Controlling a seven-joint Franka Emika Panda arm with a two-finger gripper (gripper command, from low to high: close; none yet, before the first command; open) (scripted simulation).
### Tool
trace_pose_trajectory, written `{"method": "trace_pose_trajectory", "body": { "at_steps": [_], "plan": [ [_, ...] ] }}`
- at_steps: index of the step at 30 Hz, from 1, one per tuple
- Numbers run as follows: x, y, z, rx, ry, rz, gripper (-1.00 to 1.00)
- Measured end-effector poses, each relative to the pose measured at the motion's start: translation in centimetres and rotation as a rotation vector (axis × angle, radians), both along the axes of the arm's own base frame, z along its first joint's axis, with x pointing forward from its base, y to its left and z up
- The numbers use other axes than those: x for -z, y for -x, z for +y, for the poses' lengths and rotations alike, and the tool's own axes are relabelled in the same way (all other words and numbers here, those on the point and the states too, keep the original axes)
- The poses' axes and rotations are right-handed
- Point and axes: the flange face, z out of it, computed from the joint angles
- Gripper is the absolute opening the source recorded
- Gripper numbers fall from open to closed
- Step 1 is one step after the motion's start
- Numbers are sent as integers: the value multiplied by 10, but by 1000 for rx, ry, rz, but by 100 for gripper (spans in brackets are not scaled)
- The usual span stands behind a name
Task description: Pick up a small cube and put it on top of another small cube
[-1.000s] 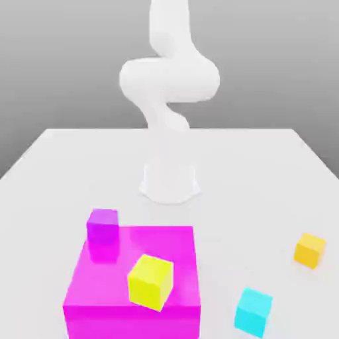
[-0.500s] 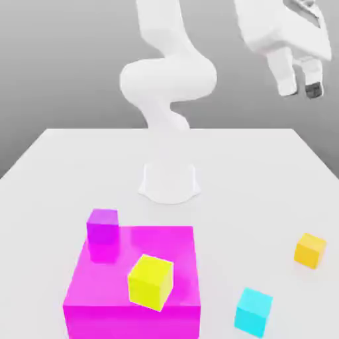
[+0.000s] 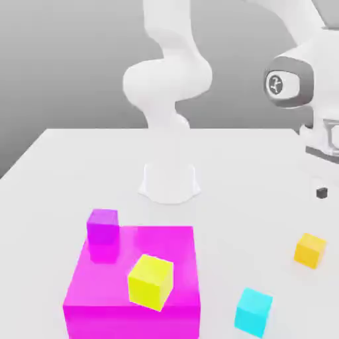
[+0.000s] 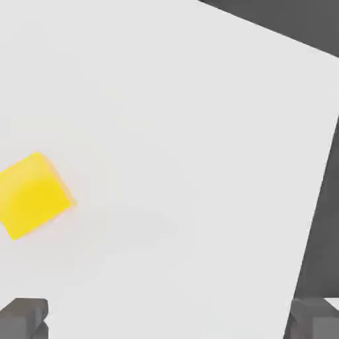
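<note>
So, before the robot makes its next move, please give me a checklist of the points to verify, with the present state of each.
1. Gripper open: ok, its fingers stand wide apart.
2. Gripper empty: ok, nothing is between the fingers.
3. Orange cube free to grasp: ok, it stands alone on the table.
4. Gripper centred over the orange cube: not ok, the cube lies off to one side in the hand view.
5. Top of the cyan cube free: ok, nothing rests on it.
6. Which cube should be the base: cannot tell.
</note>
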Motion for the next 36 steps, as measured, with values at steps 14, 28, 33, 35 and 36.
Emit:
{"method": "trace_pose_trajectory", "body": {
  "at_steps": [14,28,33,35,36],
  "plan": [
    [138,52,13,-363,112,57,-100],
    [64,0,-21,-103,109,71,-100],
    [38,-76,-95,329,91,93,-100],
    [30,-102,-131,503,81,101,-100],
    [35,-109,-140,546,77,103,-100]
  ]
}}
